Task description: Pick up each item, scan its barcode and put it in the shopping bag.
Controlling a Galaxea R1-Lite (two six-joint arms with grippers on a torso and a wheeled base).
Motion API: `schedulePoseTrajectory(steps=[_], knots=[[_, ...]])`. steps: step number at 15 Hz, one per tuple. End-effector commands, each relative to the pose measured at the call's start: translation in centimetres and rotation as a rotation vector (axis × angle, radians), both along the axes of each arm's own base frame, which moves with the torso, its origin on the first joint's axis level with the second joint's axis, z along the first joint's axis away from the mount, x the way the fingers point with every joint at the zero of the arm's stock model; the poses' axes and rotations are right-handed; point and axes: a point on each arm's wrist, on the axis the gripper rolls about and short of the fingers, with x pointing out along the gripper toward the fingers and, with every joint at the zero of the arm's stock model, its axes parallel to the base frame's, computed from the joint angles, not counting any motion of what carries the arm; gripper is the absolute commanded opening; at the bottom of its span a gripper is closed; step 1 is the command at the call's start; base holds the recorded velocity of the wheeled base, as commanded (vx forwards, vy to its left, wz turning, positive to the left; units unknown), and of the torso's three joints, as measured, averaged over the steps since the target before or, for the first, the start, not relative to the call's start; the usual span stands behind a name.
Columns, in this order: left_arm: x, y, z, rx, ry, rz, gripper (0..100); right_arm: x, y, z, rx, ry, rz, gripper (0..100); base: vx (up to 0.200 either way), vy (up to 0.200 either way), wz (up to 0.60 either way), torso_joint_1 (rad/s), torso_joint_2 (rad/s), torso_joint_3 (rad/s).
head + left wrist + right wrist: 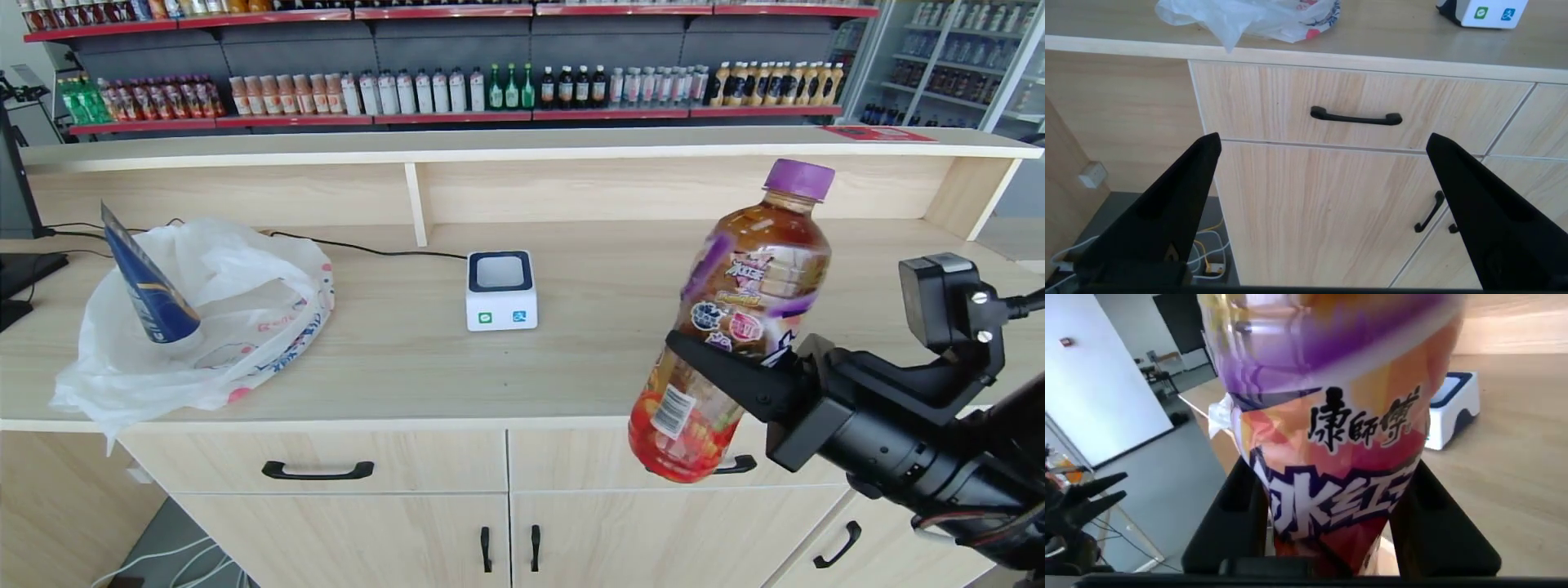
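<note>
My right gripper is shut on a tea bottle with a purple cap, held tilted in the air over the counter's front edge, at the right. Its barcode faces down and towards me. The bottle sits between the black fingers. The white scanner stands mid-counter, left of the bottle. The white plastic shopping bag lies at the counter's left with a blue tube in it. My left gripper hangs open below counter level, in front of the cabinet drawers; the bag's edge shows above.
A black cable runs along the counter from behind the bag to the scanner. A raised wooden ledge backs the counter, with drink shelves behind. A monitor stand is at the far left. Drawer handles face the left gripper.
</note>
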Motion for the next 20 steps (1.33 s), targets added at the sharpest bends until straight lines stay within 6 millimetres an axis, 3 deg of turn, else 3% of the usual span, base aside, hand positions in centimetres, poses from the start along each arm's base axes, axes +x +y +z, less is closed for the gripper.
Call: schedulePoseTrajectory(steps=[1,4,6,9,12,15,20], knots=[[0.0,0.0,0.0,0.000,-0.001,0.000,100,2.4,-0.4,-1.4,-0.072,-0.007,-0.082,0,0.000,0.000,0.00,0.000,0.00,0.000],[0.0,0.0,0.0,0.000,-0.001,0.000,100,4.9,-1.8,-0.9,-0.150,-0.137,-0.214,0,0.000,0.000,0.00,0.000,0.00,0.000],[0.0,0.0,0.0,0.001,-0.001,0.000,100,7.2,-3.5,0.5,-0.178,-0.245,-0.393,0,0.000,0.000,0.00,0.000,0.00,0.000],[0.0,0.0,0.0,0.000,-0.001,0.000,100,8.5,-4.1,1.7,-0.122,-0.238,-0.658,0,0.000,0.000,0.00,0.000,0.00,0.000],[0.0,0.0,0.0,0.000,-0.001,0.000,100,9.4,-3.9,2.2,-0.102,-0.256,-0.672,0,0.000,0.000,0.00,0.000,0.00,0.000],[0.0,0.0,0.0,0.000,-0.001,0.000,100,8.9,-4.5,2.4,-0.083,-0.242,-0.678,0,-0.200,0.000,0.00,0.014,0.01,0.002],[0.0,0.0,0.0,0.003,-0.001,0.000,100,9.1,-4.4,2.4,-0.073,-0.238,-0.675,0,0.000,0.040,0.00,0.004,0.00,0.000]])
